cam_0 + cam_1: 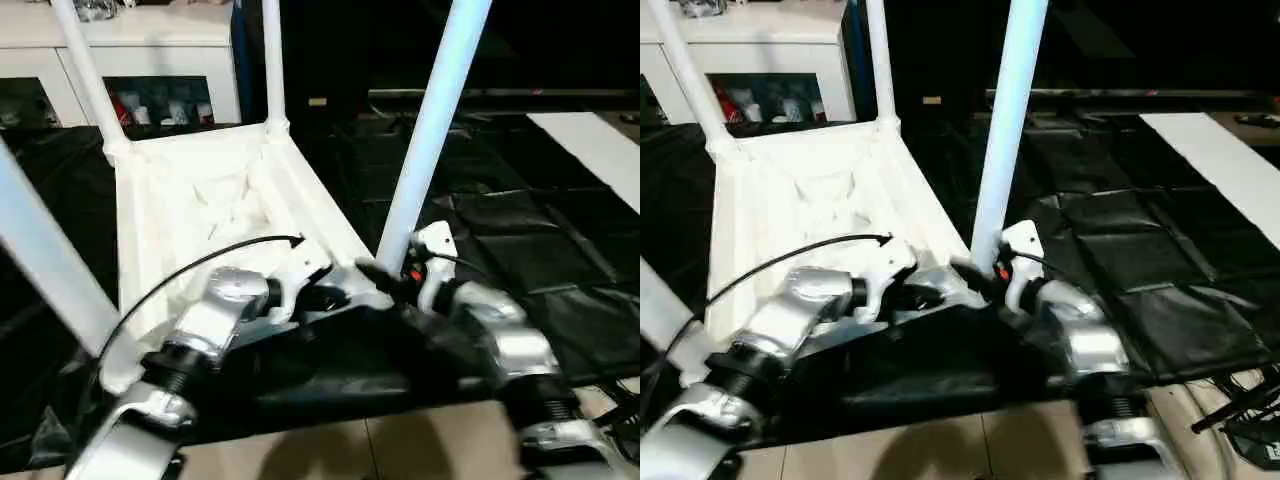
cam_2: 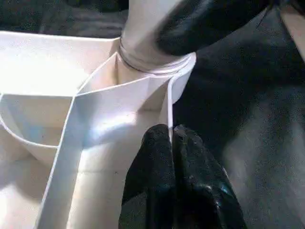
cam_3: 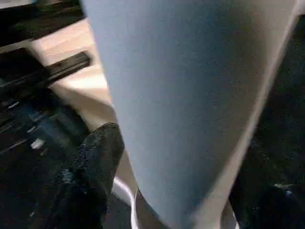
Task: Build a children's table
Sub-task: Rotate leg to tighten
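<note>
While the table (image 1: pixel 190 215) lies upside down on the black cloth (image 1: pixel 540 250), its ribbed underside facing up, the relation that matters is at its near right corner: the leg (image 1: pixel 432 130) there stands with its long axis upright, leaning slightly to the right, its foot in the corner socket between the two grippers.

The right gripper (image 1: pixel 395 275) is closed round the base of that leg, one black finger (image 3: pixel 93 162) to one side and the other just visible across it in the right wrist view. It is the arm nearer the leg. The left gripper (image 2: pixel 171 143) sits just left of the socket, its two fingers pinched together on the thin rim wall of the top, steadying it.

From here, the next move looks like a push or twist down along the leg's axis. Whether the leg is fully seated is hard to tell, since the fingers cover part of the joint.

Count: one tabletop; four legs standing up, two at the far corners, one at the near left and one at the near right. A white cabinet (image 1: pixel 150 60) stands beyond.
</note>
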You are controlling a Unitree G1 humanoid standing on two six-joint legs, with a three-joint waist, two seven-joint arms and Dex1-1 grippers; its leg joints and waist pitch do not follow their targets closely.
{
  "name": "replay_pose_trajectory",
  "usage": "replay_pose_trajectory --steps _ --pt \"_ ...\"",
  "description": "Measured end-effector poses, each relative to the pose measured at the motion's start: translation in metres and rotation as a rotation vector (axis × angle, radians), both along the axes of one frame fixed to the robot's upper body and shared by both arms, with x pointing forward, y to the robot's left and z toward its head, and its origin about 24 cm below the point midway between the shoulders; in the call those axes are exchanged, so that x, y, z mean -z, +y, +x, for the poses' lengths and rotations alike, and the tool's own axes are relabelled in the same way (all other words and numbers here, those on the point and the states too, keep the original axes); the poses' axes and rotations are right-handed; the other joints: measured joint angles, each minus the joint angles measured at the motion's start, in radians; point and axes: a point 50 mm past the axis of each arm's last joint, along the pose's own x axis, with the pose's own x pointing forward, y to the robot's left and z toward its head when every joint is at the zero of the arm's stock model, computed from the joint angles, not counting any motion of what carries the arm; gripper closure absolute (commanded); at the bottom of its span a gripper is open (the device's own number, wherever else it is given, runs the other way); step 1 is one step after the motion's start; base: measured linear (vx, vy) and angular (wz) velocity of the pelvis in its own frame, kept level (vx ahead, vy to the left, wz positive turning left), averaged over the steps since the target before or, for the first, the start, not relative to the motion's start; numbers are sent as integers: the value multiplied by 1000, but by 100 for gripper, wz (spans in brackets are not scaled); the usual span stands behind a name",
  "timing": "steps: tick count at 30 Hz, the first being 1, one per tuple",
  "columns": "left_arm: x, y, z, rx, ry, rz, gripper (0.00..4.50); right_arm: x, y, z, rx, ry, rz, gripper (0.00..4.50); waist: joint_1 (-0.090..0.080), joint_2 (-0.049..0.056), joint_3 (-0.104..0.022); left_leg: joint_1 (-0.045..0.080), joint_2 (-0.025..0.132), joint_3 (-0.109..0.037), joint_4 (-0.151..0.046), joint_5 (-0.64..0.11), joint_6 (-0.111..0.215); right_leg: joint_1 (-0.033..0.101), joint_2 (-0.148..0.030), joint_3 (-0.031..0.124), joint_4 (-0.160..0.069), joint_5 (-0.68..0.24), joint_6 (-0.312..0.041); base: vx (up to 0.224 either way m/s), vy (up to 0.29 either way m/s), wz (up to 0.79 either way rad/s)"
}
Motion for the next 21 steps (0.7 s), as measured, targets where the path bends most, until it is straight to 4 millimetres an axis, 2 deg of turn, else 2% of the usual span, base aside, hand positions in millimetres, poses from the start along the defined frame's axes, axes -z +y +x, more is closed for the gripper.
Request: replay_pose_trajectory --steps 2,7,8,11,13,17,21 --pt "-1 5 -3 45 6 1 450 -3 -5 -4 -81 14 -6 139 18 0 0 0 1 0 -3 0 0 -3 0 -1 5 -4 -1 0 0 0" --pt "-4 13 -9 141 38 9 450 -5 -10 -11 -240 47 -37 139 44 0 0 -5 3 3 -5 2 2 -9 1 -1 7 -6 -3 0 0 0" --pt "-5 15 -9 153 41 15 450 -5 -9 -12 -259 51 -40 174 47 0 0 -7 3 3 -3 2 2 -10 1 -1 7 -6 -3 0 0 0" --pt "-6 17 -11 179 49 23 450 -6 -9 -13 -290 57 -49 177 51 0 0 -8 3 4 -1 1 2 -10 0 0 7 -5 -4 0 0 0" --pt "-6 19 -11 180 50 26 450 -6 -10 -13 -300 58 -52 203 52 0 0 -8 3 4 1 0 0 -10 0 0 8 -4 -5 0 0 0" --pt "-7 20 -11 183 48 27 450 -8 -9 -13 -306 46 -56 227 52 0 0 -7 3 4 3 0 -1 -8 0 1 8 -3 -4 0 0 0" --pt "-7 18 -7 121 23 25 450 -6 -2 -9 -213 37 -29 236 44 -2 0 -6 3 4 4 1 -1 -8 0 1 9 -3 -2 0 0 0"
